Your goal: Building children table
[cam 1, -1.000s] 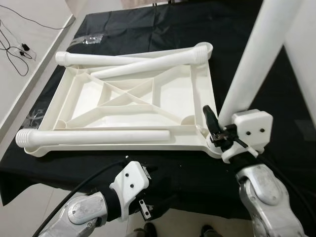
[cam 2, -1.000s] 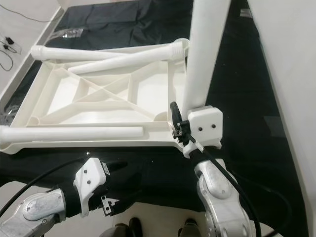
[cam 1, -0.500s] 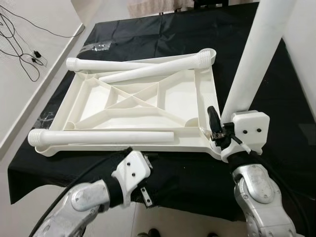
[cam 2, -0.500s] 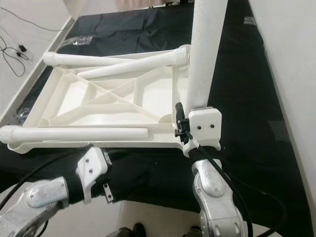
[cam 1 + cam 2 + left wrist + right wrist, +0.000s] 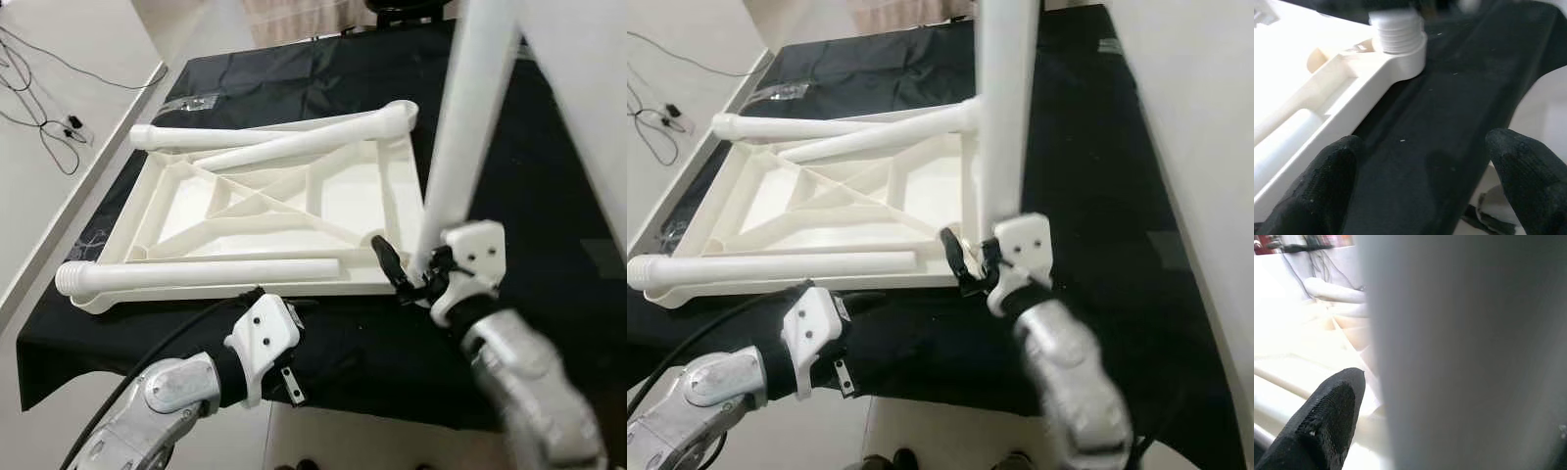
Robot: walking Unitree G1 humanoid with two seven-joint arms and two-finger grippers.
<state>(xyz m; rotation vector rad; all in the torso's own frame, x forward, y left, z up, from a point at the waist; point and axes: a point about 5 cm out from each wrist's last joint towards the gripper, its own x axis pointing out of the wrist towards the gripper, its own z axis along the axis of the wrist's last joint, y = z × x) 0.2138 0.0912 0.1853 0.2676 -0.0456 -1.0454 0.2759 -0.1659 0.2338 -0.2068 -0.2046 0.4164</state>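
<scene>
An upturned white plastic table top (image 5: 265,211) lies on a black cloth (image 5: 294,78). Three loose white legs rest on it: one along the near rim (image 5: 206,272) and two crossing at the far side (image 5: 294,142). A fourth leg (image 5: 460,147) stands upright at the near right corner. My right gripper (image 5: 409,276) is open at its base; in the right wrist view the leg (image 5: 1464,352) sits beside one black finger (image 5: 1327,421). My left gripper (image 5: 1425,161) is open above the cloth at the near edge, beside a leg's threaded end (image 5: 1398,29).
The cloth's front edge (image 5: 147,372) drops to the floor just ahead of my arms. Cables (image 5: 44,98) trail over the pale floor on the left. A clear plastic bag (image 5: 191,101) lies on the far left of the cloth. A white wall (image 5: 588,117) stands close on the right.
My right arm has swung left with the upright leg, which now leans less to the right; the arm is blurred. My left arm has risen towards the cloth's front edge. The camera has shifted.
</scene>
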